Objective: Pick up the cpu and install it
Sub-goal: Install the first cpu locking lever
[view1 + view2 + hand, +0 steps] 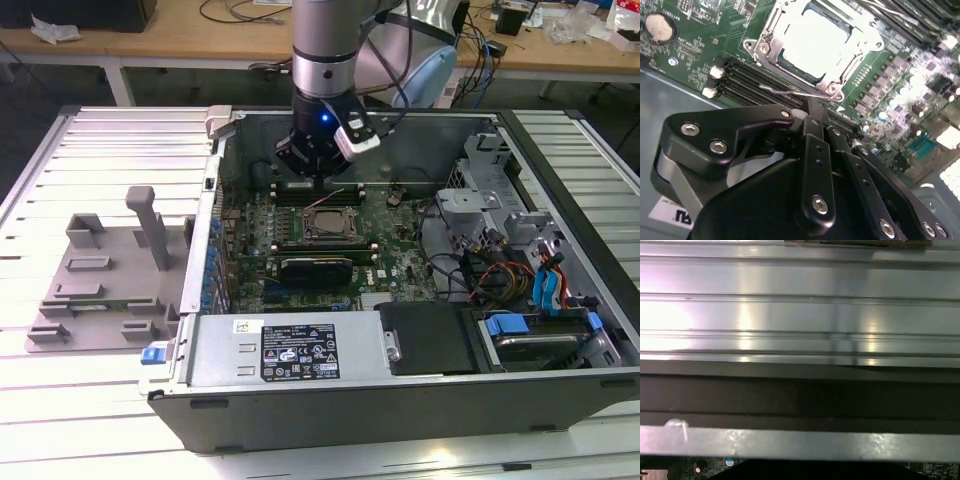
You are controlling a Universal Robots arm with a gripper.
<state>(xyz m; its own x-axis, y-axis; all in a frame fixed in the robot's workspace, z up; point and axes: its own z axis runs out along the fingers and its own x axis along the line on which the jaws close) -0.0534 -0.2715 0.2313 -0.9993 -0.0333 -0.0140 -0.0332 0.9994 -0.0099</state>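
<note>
In the exterior view, nearest the camera is the dark steel side wall of the open computer case (400, 405), with the labelled silver power-supply box (290, 348) just behind it. Deeper in lies the green motherboard (400, 255), and at its middle sits the cpu (330, 226), a small square chip already lying within the metal socket frame (330, 212). The black robot gripper (312, 172) hangs just beyond the socket, close above the board. On the exterior view's left, a grey plastic tray with slots and an upright post (100, 280) rests on the ribbed white table (60, 400), right beside the case.

In the second wrist view, the gripper (812, 107) fills the foreground with its black linkages drawn in and its fingertips (815, 112) pressed together, clasping nothing. The tips sit just beside the thin wire retention lever (790, 92) that runs along the socket's edge. The cpu (812, 42) shows a flat, shiny silver-grey top, washed out by glare, with a darker rim inside the bright steel frame (765, 47).

In the first wrist view, a ribbed metal surface (800, 315) and a dark band cross the frame.

By my judgement the chip is placed and the work now concerns locking the socket; the lever is slim and springy, so contact calls for precise, gentle pressure.
</note>
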